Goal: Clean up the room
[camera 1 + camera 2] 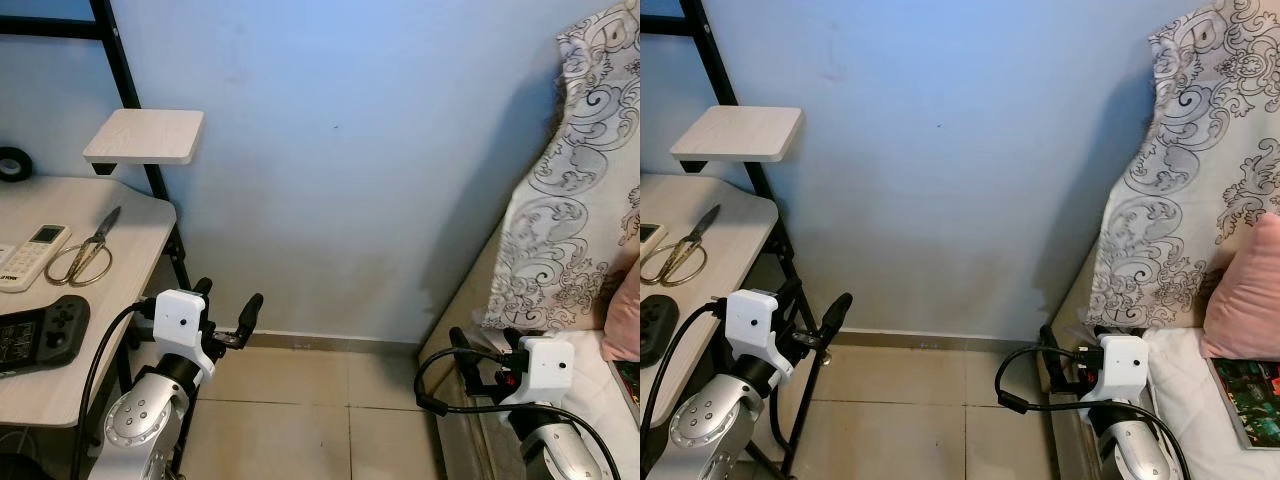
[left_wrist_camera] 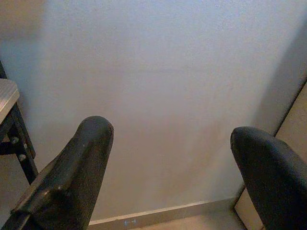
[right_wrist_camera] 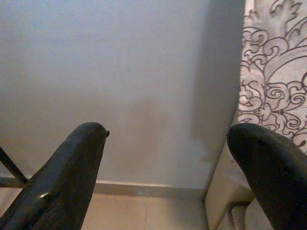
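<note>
Room clutter: brass-handled metal scissors (image 1: 85,253), white remote (image 1: 33,257), black game controller (image 1: 40,332) lying near pale wooden desk's (image 1: 60,395) right edge | I'm holding left gripper (image 1: 228,312) and right gripper (image 1: 487,352) spread, empty | progress unclear.

Two silver arms reach forward, low in the head views, each with a white wrist block and a black cable looping behind it. The left pincer (image 1: 228,305) points ahead and slightly upward, its two black fingers (image 2: 72,177) spread wide apart and holding nothing. The right pincer (image 1: 480,345) sits lower, its fingers (image 3: 62,177) also spread wide and holding nothing.
</note>
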`<state>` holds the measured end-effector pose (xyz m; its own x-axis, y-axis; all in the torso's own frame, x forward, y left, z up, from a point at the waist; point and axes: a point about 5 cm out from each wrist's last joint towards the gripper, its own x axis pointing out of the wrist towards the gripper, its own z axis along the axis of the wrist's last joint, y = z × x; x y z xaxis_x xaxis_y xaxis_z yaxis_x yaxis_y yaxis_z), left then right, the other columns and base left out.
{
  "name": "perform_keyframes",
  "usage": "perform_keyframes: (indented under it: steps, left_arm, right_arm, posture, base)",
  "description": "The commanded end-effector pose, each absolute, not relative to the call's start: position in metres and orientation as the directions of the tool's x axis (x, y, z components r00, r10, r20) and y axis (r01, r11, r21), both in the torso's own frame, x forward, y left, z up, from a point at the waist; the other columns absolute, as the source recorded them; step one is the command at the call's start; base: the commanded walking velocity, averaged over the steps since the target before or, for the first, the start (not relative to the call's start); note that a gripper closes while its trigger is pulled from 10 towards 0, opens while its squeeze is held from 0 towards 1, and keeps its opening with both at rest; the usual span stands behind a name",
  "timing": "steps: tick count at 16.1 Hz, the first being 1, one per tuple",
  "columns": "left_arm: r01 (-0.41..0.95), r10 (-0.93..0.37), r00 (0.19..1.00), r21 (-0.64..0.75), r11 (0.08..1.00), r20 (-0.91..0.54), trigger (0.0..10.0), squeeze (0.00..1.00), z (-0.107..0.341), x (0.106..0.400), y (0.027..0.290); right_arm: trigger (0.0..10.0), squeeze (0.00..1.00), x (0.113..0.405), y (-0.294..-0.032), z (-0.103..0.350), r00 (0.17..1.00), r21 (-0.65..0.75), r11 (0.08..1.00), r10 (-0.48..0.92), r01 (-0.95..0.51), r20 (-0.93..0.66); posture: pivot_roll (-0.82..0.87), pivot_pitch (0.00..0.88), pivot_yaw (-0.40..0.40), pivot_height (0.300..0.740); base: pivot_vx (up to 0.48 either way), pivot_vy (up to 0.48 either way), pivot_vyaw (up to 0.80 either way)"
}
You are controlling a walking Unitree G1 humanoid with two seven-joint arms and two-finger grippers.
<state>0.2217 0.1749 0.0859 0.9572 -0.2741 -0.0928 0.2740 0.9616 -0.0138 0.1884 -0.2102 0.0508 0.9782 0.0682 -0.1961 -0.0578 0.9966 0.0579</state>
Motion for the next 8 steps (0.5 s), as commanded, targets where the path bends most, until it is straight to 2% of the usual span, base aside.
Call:
perform_keyframes:
  steps: [1, 8]
  left_arm:
    - [0.291, -0.291, 0.954, -0.008, 0.957, -0.077, 10.0, 0.0, 0.0899, 0.2222, 0.1721]
    - [0.291, -0.291, 0.954, -0.008, 0.957, -0.077, 10.0, 0.0, 0.0899, 0.2222, 0.1721]
  right_arm:
    - [10.0, 0.51, 0.1882, -0.2126, 0.0535, 0.979, 0.05, 0.997, 0.066, -0.057, -0.195]
    - [10.0, 0.51, 0.1882, -0.2126, 0.0535, 0.979, 0.05, 0.997, 0.066, -0.057, -0.195]
  posture:
    - [-0.04, 0.0, -0.048, 0.74]
    - [-0.04, 0.0, -0.048, 0.74]
  base:
    - [0.0, 0.0, 0.0]
    - [0.0, 0.0, 0.0]
